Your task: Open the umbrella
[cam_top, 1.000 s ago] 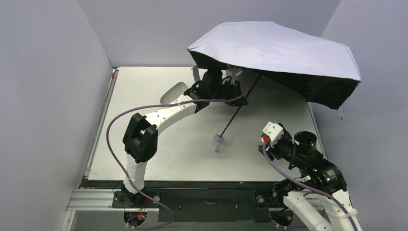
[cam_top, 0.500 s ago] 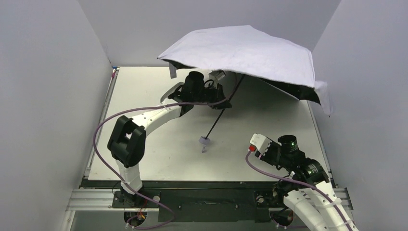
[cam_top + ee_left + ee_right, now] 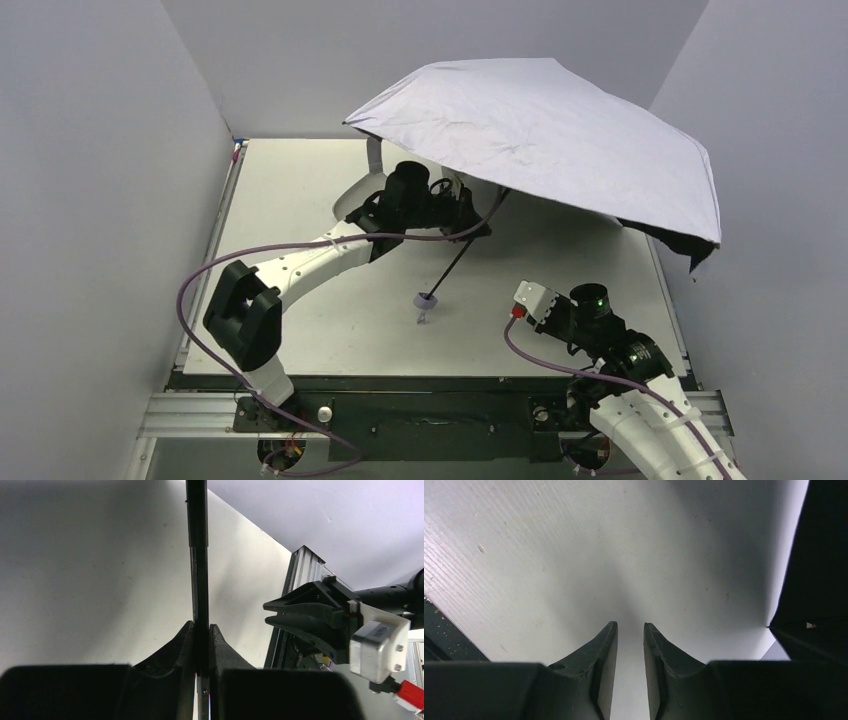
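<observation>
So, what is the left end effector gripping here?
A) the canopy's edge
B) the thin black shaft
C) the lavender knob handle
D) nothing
B: in the left wrist view the left end effector is shut on the umbrella's black shaft, while the top view shows the knob handle untouched at the shaft's lower end.

umbrella: matt cloth canopy, smooth shaft | table: matt, finely ridged
</observation>
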Tool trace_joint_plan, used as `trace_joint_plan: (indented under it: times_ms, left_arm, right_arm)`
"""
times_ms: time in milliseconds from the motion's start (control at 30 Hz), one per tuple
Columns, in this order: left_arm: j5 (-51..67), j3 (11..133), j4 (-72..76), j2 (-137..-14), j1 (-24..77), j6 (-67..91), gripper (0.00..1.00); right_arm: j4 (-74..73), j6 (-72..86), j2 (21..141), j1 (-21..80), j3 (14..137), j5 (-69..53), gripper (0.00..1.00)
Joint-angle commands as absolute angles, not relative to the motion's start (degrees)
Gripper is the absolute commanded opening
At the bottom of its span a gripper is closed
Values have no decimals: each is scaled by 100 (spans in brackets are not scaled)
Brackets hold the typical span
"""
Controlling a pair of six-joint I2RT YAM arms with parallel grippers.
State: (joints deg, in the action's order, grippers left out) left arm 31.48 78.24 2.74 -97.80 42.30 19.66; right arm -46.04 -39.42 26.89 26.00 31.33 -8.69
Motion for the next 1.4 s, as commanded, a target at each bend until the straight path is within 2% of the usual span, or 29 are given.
trace_joint_plan:
  times_ms: [0,367,633,700,733,767,833,900,1133,1200,1300,1367]
  left_arm:
    - [2866,7925,797,-9350,4299,1994,0]
    - [2467,6630,1296,-9058,4211,2610,0]
    - [1846,6035,1302,-8739,4173,2625,0]
    - [1813,5944,1249,-8654,4173,2530,7]
    - [1787,5917,1174,-8593,4172,2436,20]
    - [1739,5871,1127,-8559,4174,2310,28]
    - [1673,5815,895,-8392,4157,2063,49]
    - [1663,5744,646,-8258,4078,1765,58]
    - [1554,5570,-830,-7700,3767,201,76]
    - [1480,5532,-1289,-7539,3717,-434,83]
    - [1217,5484,-2058,-7297,3709,-1454,99]
    - [993,5407,-2474,-7167,3702,-2042,97]
  right_arm:
    - [-4172,-3906,2814,2677,3105,-721,22]
    - [-3972,-3934,2908,2724,3042,-672,12]
    - [-3744,-3903,3108,2746,3074,-736,10]
    - [-3725,-3918,3169,2750,3122,-747,10]
    - [-3720,-3914,3214,2751,3147,-751,10]
    - [-3723,-3914,3233,2751,3186,-758,10]
    - [-3745,-3943,3262,2745,3224,-789,10]
    - [-3764,-3977,3261,2757,3242,-841,10]
    - [-3678,-3999,3420,2848,3285,-925,10]
    - [-3624,-4007,3488,2885,3285,-945,10]
    - [-3556,-4001,3602,2973,3308,-977,10]
    - [-3518,-3999,3653,3025,3308,-991,11]
